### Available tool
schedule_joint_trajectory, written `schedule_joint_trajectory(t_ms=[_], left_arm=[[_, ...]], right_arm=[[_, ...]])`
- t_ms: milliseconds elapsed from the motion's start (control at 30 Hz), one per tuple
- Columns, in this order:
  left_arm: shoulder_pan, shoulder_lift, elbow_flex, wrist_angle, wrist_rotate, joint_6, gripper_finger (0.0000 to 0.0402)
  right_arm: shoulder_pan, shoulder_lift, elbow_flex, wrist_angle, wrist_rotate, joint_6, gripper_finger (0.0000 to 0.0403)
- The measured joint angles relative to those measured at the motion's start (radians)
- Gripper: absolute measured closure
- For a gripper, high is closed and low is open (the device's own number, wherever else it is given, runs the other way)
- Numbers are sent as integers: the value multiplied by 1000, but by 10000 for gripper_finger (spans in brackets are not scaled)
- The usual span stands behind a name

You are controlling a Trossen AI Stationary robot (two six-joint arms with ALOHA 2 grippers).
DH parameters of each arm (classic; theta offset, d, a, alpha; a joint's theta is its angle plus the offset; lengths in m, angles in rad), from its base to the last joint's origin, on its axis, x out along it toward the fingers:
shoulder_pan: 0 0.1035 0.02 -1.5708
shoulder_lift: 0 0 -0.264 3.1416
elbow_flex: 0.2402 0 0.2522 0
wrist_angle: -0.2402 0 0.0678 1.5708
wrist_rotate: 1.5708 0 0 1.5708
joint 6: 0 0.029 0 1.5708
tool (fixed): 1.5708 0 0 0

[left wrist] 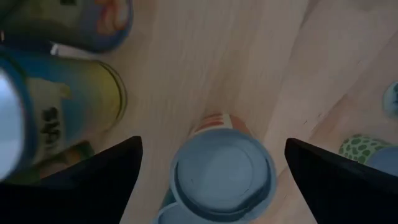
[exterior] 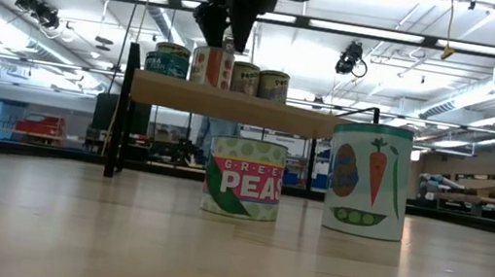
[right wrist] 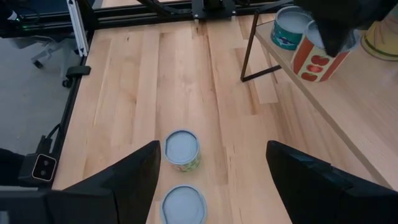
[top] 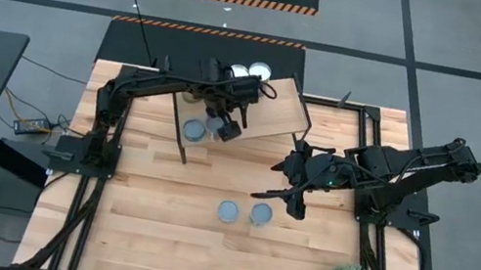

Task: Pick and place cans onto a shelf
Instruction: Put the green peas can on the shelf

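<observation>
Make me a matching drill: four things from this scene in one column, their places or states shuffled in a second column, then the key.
Things:
1. left gripper
2. right gripper
3. green peas can
4. red-label can

Places or states:
A. on the tabletop, beside the taller carrot can
B. on the shelf, under a gripper
C. open, above the shelf
D. open, above the two cans on the table

Pairs: 1-C, 2-D, 3-A, 4-B

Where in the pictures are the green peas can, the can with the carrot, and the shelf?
Green peas can (exterior: 242,191): low view, middle of its label.
Carrot can (exterior: 368,181): low view, middle of its label.
Shelf (exterior: 233,106): low view, front edge of the plank.
</observation>
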Motion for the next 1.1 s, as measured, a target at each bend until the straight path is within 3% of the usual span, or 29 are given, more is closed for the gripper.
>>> schedule_joint_trajectory(t_ms=[300,633,1100], left_arm=[[-14,-1,197,-8,-61,4,1],[-65,-59,171,45,-171,-53,1],[-74,-59,171,91,-119,-86,1]], right_arm=[[0,0,0,0,0,0,103],[0,0,0,6,0,0,103],[0,0,0,16,0,0,103]])
